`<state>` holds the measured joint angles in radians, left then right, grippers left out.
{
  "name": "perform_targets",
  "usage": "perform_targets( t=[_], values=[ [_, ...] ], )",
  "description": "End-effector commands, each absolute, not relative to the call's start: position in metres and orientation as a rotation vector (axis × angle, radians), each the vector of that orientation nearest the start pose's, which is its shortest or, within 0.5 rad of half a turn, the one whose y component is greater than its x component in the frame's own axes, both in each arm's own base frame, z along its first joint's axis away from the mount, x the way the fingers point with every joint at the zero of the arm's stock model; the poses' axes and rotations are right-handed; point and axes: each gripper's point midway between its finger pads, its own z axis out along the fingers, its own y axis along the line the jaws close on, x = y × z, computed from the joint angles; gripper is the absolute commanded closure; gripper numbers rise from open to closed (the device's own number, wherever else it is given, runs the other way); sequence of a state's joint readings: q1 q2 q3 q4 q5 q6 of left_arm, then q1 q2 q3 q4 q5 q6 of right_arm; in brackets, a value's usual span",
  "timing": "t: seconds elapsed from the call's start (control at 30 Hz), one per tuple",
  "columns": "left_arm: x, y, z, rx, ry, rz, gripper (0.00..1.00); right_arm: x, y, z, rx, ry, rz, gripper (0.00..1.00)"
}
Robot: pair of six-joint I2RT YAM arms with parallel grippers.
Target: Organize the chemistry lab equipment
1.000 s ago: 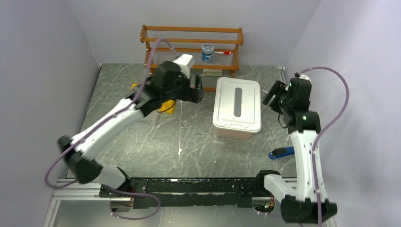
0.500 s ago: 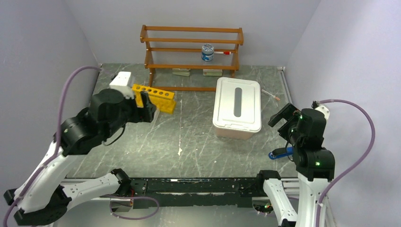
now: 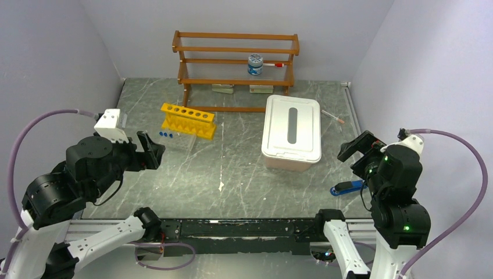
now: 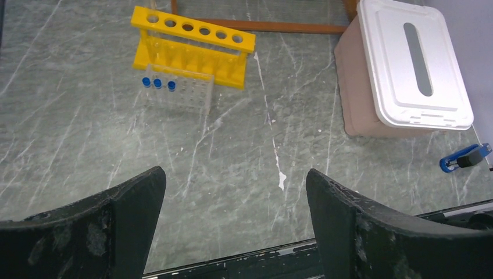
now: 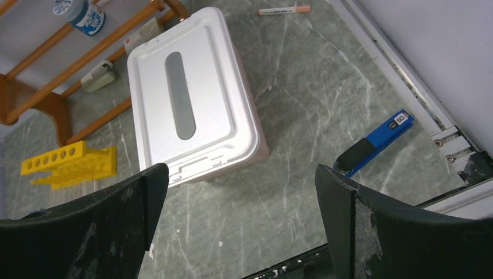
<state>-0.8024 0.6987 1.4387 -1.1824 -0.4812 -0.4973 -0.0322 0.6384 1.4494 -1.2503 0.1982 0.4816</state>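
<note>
Yellow rack (image 3: 188,119) sits ahead of your left gripper (image 3: 149,149), long axis crosswise (right gripper (image 3: 357,147) much farther); both jaws wide, empty.

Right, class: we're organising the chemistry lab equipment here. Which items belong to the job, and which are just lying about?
Job: yellow test-tube rack, blue-capped tubes.
Lying about: blue-and-black tool, blue-labelled jar, marker pen.
</note>
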Motion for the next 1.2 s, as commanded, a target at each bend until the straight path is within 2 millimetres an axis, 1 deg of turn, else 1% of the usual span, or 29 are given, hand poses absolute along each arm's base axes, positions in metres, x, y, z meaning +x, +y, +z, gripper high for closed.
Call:
perform_targets(
  t=[0.0,0.1,0.17,0.4,0.63,0.83,0.93,1.07,1.17],
  values=[
    [0.154,-0.06,0.354,-0.011,1.973,-0.327,0.06,0.138,-0.018,0.347,0.583,1.922,0.084,0.0],
    [0.155,-0.063,0.355,-0.006,1.961,-0.347,0.05,0.139,-0.015,0.346,0.543,1.932,0.09,0.0],
    [0.156,-0.065,0.355,-0.008,1.964,-0.35,0.05,0.14,-0.016,0.343,0.548,1.949,0.083,0.0],
    [0.156,-0.068,0.346,0.0,1.992,-0.345,0.05,0.145,-0.012,0.331,0.539,1.983,0.093,0.0],
    [0.156,-0.075,0.343,0.024,1.981,-0.384,0.06,0.148,-0.012,0.324,0.547,1.996,0.097,0.0],
    [0.154,-0.081,0.335,0.046,1.974,-0.421,0.06,0.15,-0.007,0.32,0.534,1.999,0.126,0.0],
    [0.151,-0.081,0.336,0.048,1.966,-0.443,0.06,0.15,-0.002,0.321,0.509,2.007,0.152,0.0],
    [0.148,-0.079,0.338,0.04,1.951,-0.46,0.06,0.15,0.011,0.328,0.45,2.004,0.226,0.0],
    [0.147,-0.077,0.339,0.034,1.948,-0.458,0.06,0.151,0.013,0.332,0.43,1.996,0.239,0.0]
  ],
)
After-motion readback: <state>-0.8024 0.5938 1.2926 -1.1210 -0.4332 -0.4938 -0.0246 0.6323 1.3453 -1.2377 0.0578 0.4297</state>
